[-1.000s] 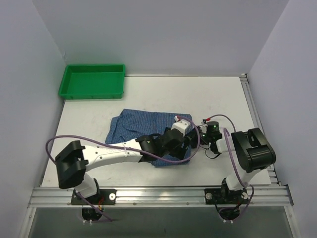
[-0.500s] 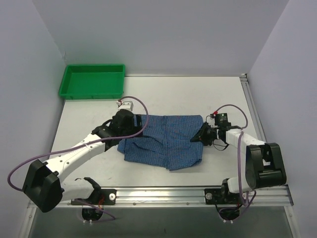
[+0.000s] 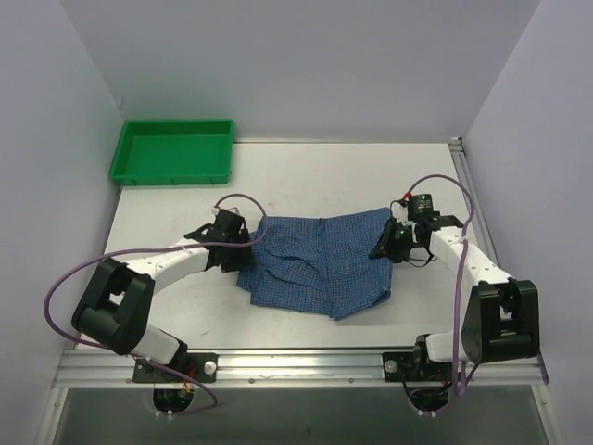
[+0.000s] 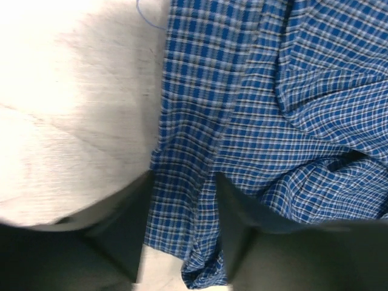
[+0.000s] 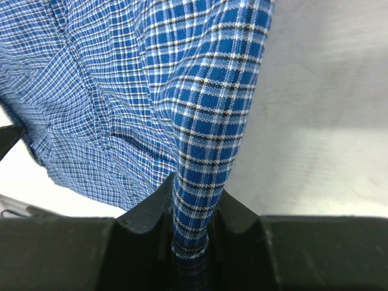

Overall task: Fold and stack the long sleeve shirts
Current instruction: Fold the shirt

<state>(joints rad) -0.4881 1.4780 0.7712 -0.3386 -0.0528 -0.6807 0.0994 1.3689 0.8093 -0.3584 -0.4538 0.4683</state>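
Close up, the right gripper (image 5: 194, 188) pinches a fold of the blue shirt (image 3: 315, 264) (the top view hides that). The left gripper (image 4: 183, 179) has its fingers spread over the shirt's edge. The shirt lies in the middle of the table (image 3: 306, 176); a green tray (image 3: 171, 178) sits at the upper left.

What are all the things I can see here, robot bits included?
shirt: one, blue check, rumpled, mid-table
tray: one, green, far left corner of the table
table: one, white, under everything
cables: two, purple, one looping along each arm
left arm: one, white and black, reaching to the shirt's left edge
right arm: one, white and black, reaching to the shirt's right edge
left pincer: one, black, open astride the shirt's edge
right pincer: one, black, shut on a fold of the shirt
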